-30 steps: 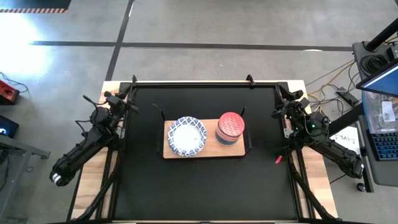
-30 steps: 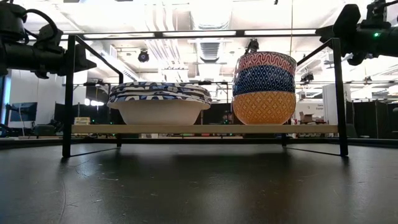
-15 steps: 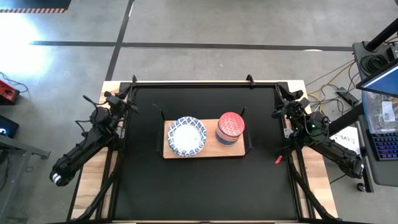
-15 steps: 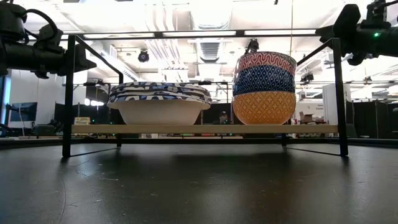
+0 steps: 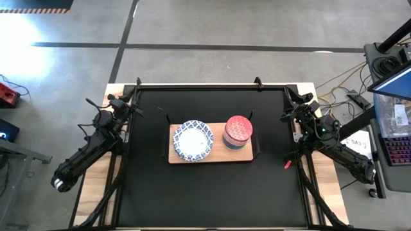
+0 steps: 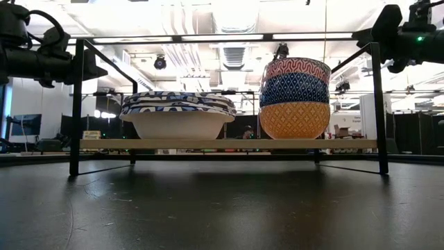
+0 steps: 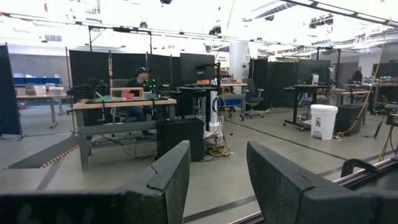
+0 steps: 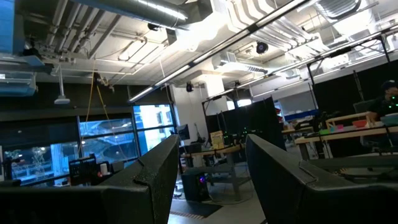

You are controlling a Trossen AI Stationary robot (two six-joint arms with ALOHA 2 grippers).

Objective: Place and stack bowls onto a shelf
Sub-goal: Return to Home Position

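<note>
The light-brown wooden shelf (image 5: 212, 156) on thin black supports stands at the middle of the black table. On its left half rests a stack of wide shallow blue-and-white bowls (image 5: 193, 140) (image 6: 178, 113). On its right half stands a stack of small bowls (image 5: 237, 132): orange at the bottom (image 6: 294, 119), blue in the middle, speckled red on top. My left gripper (image 5: 133, 106) (image 7: 217, 165) hovers open at the table's far left corner. My right gripper (image 5: 287, 110) (image 8: 211, 158) hovers open at the far right corner. Both point out into the room, nothing between their fingers.
A black metal frame (image 5: 205, 86) runs along the table's far edge and down both sides. A small red thing (image 5: 287, 165) lies at the table's right edge. Bare black tabletop (image 5: 205, 199) lies in front of the shelf. A laptop and cables sit beyond the right side.
</note>
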